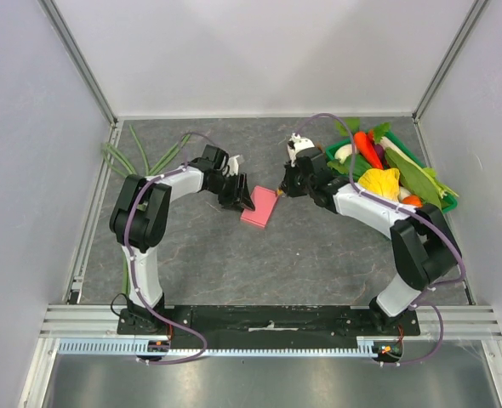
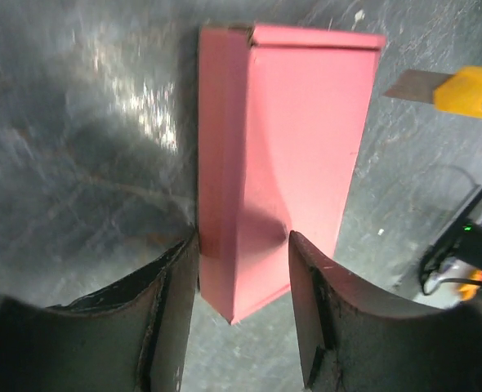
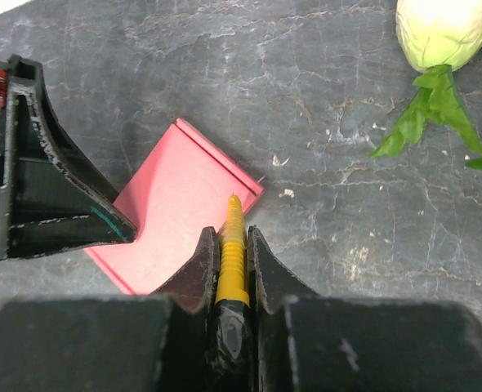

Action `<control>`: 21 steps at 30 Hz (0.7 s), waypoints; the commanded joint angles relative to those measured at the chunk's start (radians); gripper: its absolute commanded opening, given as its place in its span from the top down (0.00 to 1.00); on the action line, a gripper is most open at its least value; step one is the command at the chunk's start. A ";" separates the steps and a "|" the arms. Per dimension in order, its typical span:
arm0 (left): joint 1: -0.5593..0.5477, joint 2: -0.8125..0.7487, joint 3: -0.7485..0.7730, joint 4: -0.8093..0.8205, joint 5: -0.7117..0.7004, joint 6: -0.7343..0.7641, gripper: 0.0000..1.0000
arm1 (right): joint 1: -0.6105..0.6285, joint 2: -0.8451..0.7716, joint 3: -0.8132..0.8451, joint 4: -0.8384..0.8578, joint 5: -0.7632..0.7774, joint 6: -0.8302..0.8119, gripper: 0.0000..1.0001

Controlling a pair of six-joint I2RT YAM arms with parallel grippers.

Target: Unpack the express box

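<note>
Fingers of the left gripper, matte black and scuffed, pinch one long side of the express box toward one end and dent its smooth pink-red cardboard. The right gripper is clamped on the ribbed yellow handle of the utility knife, whose tip sits at the box's opposite end. The flat rectangular box lies between both grippers on the grey, marble-veined table. A green plastic tray of vegetables stands to the right.
</note>
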State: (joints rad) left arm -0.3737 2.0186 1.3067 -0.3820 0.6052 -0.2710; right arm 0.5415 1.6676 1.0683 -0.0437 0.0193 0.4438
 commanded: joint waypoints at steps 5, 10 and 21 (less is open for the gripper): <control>-0.004 -0.086 -0.083 0.041 -0.088 -0.281 0.41 | 0.005 -0.095 -0.024 -0.056 -0.117 0.078 1.00; -0.004 -0.070 -0.067 0.058 -0.078 -0.281 0.39 | 0.006 -0.080 -0.033 -0.050 -0.128 0.082 1.00; -0.001 -0.043 -0.030 0.040 -0.068 -0.247 0.39 | 0.008 -0.034 -0.050 -0.074 -0.097 0.065 1.00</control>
State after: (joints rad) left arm -0.3737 1.9675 1.2369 -0.3538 0.5488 -0.5144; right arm 0.5461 1.6100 1.0344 -0.1135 -0.0822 0.5156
